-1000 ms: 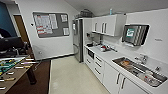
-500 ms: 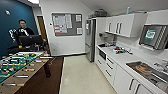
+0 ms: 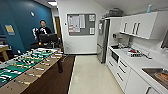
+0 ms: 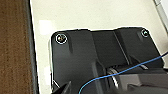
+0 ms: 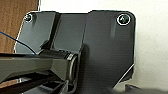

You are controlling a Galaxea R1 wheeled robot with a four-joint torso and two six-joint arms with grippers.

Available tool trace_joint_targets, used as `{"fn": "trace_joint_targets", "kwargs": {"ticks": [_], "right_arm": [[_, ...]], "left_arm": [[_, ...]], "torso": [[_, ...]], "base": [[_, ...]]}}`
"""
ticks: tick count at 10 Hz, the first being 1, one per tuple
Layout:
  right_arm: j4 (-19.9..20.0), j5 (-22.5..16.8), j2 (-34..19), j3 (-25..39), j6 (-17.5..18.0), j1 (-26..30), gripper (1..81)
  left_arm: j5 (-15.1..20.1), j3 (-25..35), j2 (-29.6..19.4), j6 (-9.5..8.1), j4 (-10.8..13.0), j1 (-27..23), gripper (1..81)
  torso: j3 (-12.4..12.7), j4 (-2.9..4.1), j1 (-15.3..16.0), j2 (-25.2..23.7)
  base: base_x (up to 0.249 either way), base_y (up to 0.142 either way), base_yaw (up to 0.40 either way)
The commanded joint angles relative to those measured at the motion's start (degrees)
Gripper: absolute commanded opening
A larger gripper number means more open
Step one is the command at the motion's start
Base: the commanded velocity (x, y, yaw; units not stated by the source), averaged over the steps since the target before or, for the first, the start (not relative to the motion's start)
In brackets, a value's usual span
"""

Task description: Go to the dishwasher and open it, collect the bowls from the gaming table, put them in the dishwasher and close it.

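I could not tell how either arm's fingers stood. Nearest me lay the pale floor [image 3: 90,75], with a table-football table [image 3: 27,65] left and the white kitchen bench [image 3: 140,62] right. Farther off stood a steel fridge [image 3: 103,40], a person [image 3: 43,29] and a noticeboard [image 3: 81,24]; I could not make out the dishwasher.

A pale floor lane [image 3: 92,75] runs open toward the far wall, hemmed by the foosball table [image 3: 27,66] on its brown carpet [image 3: 53,82] on one side and the white cabinets [image 3: 125,75] under the counter opposite, with a steel fridge [image 3: 103,40] standing at the counter's far end.
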Motion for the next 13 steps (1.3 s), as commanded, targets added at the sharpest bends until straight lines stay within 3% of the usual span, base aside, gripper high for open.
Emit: {"fn": "trace_joint_targets", "kwargs": {"ticks": [1, 13], "right_arm": [[0.01, -2.89, -0.11, -0.08, -0.37, 3.12, 81.1], [-0.69, -2.37, -0.20, 0.36, -0.72, 3.03, 81.1]], "left_arm": [[3.25, -0.18, -0.22, 0.17, 0.69, -3.08, 81.1], [3.25, -2.64, 1.19, 0.09, 0.43, -3.25, 81.1]], "torso": [[0.00, 0.00, 0.00, 0.00], [0.00, 0.00, 0.00, 0.00]], "base": [[0.000, 0.000, 0.361], [0.000, 0.000, 0.361]]}}
